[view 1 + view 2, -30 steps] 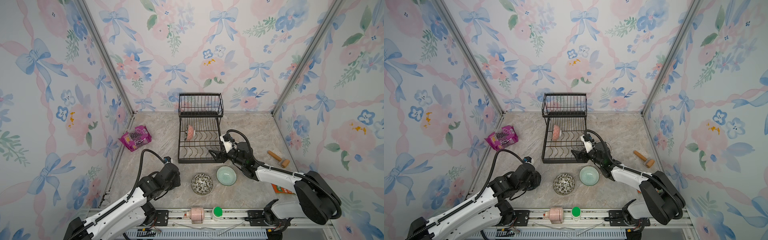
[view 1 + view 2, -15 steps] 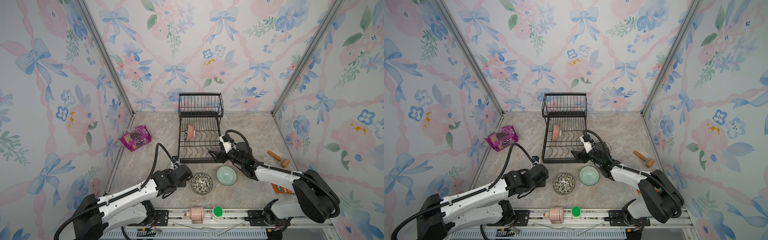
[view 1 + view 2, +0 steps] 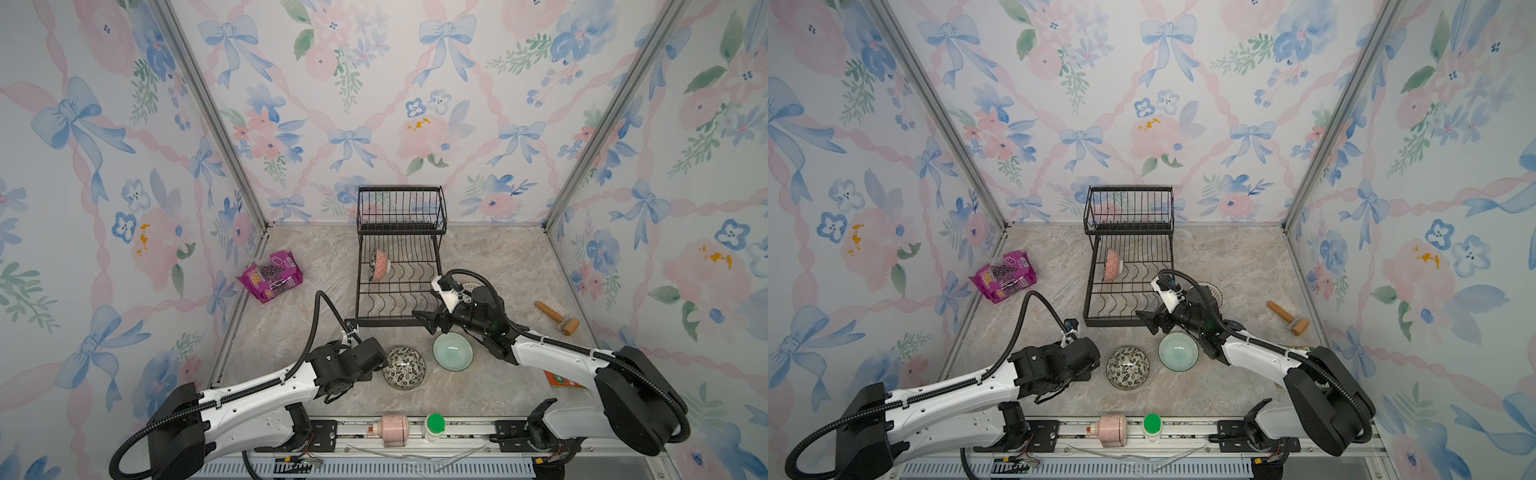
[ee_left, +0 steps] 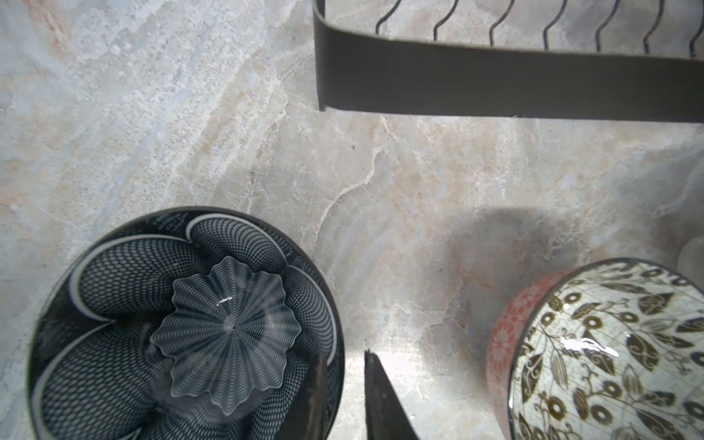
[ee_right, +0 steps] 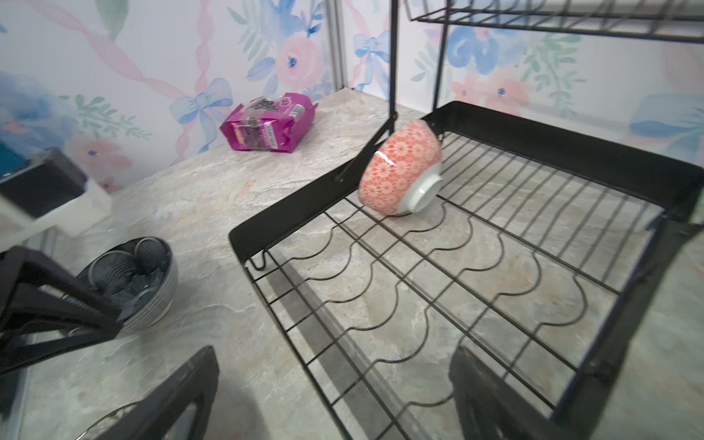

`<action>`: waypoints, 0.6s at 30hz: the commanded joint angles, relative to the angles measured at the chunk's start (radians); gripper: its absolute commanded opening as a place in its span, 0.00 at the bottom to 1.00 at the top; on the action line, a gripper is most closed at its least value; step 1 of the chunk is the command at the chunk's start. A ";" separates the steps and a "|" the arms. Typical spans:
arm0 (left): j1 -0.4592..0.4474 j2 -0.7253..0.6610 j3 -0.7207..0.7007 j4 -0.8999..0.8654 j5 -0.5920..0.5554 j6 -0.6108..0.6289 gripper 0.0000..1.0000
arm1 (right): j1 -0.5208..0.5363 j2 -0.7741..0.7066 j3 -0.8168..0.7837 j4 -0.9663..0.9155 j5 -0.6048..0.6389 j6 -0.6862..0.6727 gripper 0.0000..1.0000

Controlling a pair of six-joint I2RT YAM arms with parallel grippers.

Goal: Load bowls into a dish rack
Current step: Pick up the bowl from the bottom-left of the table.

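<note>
Dish rack (image 3: pixel 400 266) stands at the back centre of the marble tabletop (image 3: pixel 498 266); upper basket tier empty, lower slotted tier holds one bowl only. Right gripper (image 3: pixel 430 323) hovers at the rack's front right corner, jaws spread wide, holding nothing. Left gripper (image 4: pixel 344 384) is down at the dark petal bowl (image 4: pixel 183 327), jaws narrowly parted astride its rim, one finger inside, one outside; a sliver of table shows beside the rim, so judged not yet pinched. Racked: pink-red bowl (image 3: pixel 379 264), on edge at the tier's back left. Remaining on the table: dark petal bowl, black-and-cream floral bowl (image 3: pixel 404 368), mint bowl (image 3: pixel 453 352), and a fifth bowl (image 3: pixel 1210 288) mostly hidden behind the right arm. Judgement: early stage, one loaded, at least four to go.
</note>
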 commanded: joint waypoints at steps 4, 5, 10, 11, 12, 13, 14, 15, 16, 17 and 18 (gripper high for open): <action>-0.007 -0.004 -0.020 -0.044 -0.033 -0.030 0.19 | 0.099 -0.013 0.021 -0.062 -0.186 -0.184 0.96; -0.006 -0.002 -0.020 -0.048 -0.034 -0.033 0.19 | 0.103 -0.016 0.019 -0.065 -0.198 -0.190 0.96; -0.006 0.030 -0.011 -0.052 -0.039 -0.029 0.19 | 0.132 -0.022 0.043 -0.142 -0.220 -0.252 0.96; -0.005 0.038 -0.010 -0.053 -0.039 -0.029 0.19 | 0.136 -0.017 0.049 -0.151 -0.224 -0.256 0.96; -0.007 0.045 -0.005 -0.054 -0.039 -0.028 0.19 | 0.139 -0.013 0.056 -0.165 -0.231 -0.260 0.96; -0.008 0.053 0.001 -0.054 -0.039 -0.027 0.19 | 0.143 -0.008 0.063 -0.179 -0.232 -0.265 0.96; -0.010 0.060 0.008 -0.053 -0.039 -0.026 0.19 | 0.146 -0.005 0.068 -0.187 -0.232 -0.268 0.96; -0.014 0.068 0.015 -0.055 -0.042 -0.024 0.20 | 0.145 -0.002 0.070 -0.191 -0.230 -0.270 0.96; -0.016 0.076 0.020 -0.055 -0.043 -0.022 0.20 | 0.146 -0.001 0.070 -0.193 -0.225 -0.270 0.96; -0.017 0.083 0.022 -0.055 -0.045 -0.020 0.20 | 0.145 -0.001 0.072 -0.193 -0.222 -0.270 0.96; -0.017 0.091 0.023 -0.054 -0.044 -0.018 0.21 | 0.145 -0.003 0.072 -0.194 -0.223 -0.270 0.96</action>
